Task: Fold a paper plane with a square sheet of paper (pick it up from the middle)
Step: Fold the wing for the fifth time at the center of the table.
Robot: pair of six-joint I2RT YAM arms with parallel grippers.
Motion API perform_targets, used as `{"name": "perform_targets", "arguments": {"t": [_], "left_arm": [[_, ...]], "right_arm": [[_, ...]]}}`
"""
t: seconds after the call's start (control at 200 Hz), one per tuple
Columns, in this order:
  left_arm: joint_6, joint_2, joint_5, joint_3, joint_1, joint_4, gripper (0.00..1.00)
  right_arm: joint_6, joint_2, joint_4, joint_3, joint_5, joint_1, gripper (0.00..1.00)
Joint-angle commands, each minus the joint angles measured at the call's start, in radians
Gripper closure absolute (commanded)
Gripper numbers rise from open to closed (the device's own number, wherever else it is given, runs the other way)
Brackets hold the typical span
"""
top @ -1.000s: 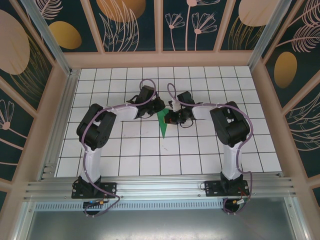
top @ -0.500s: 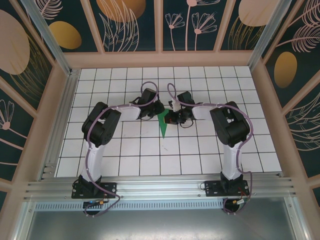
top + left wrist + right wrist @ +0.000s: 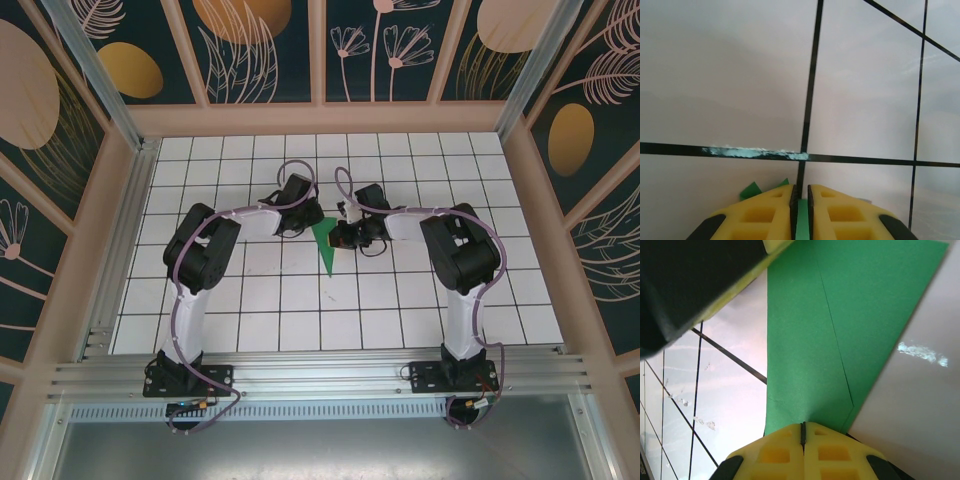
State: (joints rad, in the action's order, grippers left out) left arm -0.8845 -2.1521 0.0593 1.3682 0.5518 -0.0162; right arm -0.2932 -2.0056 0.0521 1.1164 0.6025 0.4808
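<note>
The paper plane (image 3: 325, 250) is green paper folded into a narrow dart. Its point lies toward the near edge, at the middle of the white tiled table (image 3: 400, 300). Both grippers meet at its wide far end. My left gripper (image 3: 312, 224) is part open at it from the left. In the left wrist view a green strip (image 3: 801, 220) shows in the gap between the yellow fingers (image 3: 765, 210). My right gripper (image 3: 342, 236) is shut on it from the right. In the right wrist view the creased paper (image 3: 815, 340) spreads out from the closed fingertips (image 3: 802, 424), with the left gripper (image 3: 690, 280) above it.
Wooden walls (image 3: 90, 240) and patterned panels enclose the table on three sides. An aluminium rail (image 3: 320, 375) carrying both arm bases runs along the near edge. A scuffed turquoise smear (image 3: 755, 151) marks one grid line. Open tiles surround the arms.
The left arm's elbow has swung a little to the right and its gripper has shifted slightly at the paper's wide end. The right arm has hardly moved. Only the right gripper stays shut on the paper; the left is part open.
</note>
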Motion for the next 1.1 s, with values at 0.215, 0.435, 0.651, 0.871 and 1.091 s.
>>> {"name": "perform_targets", "arguments": {"t": [0.215, 0.435, 0.651, 0.871, 1.091], "left_arm": [[0.097, 0.012, -0.059, 0.041, -0.101, 0.051, 0.78], [0.143, 0.117, 0.156, -0.021, -0.1, -0.056, 0.75], [0.101, 0.113, 0.296, -0.089, -0.055, -0.149, 0.76], [0.111, 0.04, 0.231, -0.048, -0.026, -0.056, 0.81], [0.122, -0.026, 0.151, -0.007, -0.026, 0.038, 0.86]], "right_arm": [[0.023, -0.049, 0.169, -0.056, -0.091, 0.015, 1.0], [0.022, -0.05, 0.167, -0.05, -0.081, 0.015, 1.0], [0.017, -0.055, 0.163, -0.05, -0.073, 0.015, 1.0], [0.015, -0.054, 0.16, -0.043, -0.055, 0.015, 1.0], [0.027, -0.042, 0.162, -0.02, -0.026, 0.013, 1.0]]}}
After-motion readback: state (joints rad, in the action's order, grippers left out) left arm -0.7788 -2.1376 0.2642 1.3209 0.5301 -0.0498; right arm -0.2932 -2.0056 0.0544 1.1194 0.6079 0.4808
